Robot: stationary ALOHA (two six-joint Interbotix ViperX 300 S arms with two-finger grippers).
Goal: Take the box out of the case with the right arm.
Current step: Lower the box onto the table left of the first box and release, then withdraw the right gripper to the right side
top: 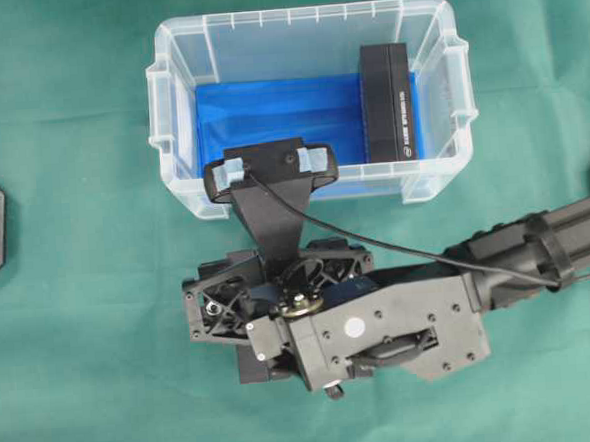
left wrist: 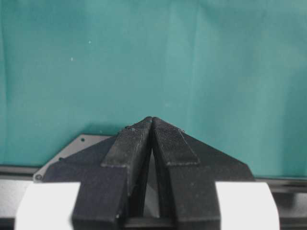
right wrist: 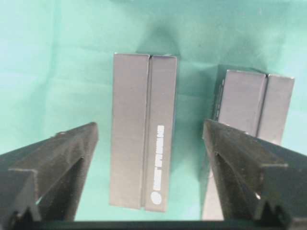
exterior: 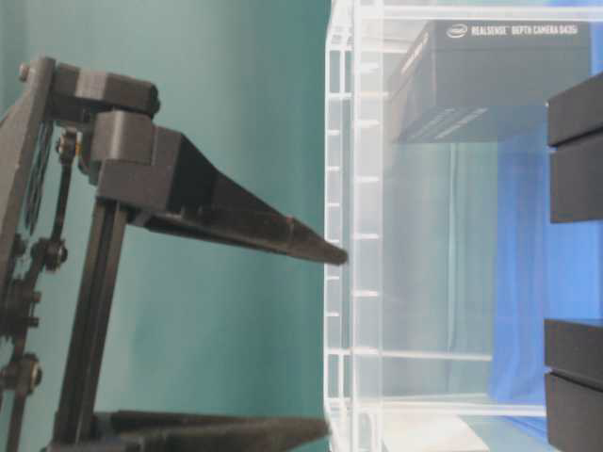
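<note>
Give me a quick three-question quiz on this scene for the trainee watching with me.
1. True or false: the right gripper is shut.
2. Inside the case, the overhead view shows: A nothing, B one box, C three boxes.
3. Fill in: the left gripper is ___ (open or shut).

Key
1. False. Its jaws stand wide apart and hold nothing.
2. B. The box lies at the case's right end in that view.
3. Shut. Its tips meet over the green cloth.
</note>
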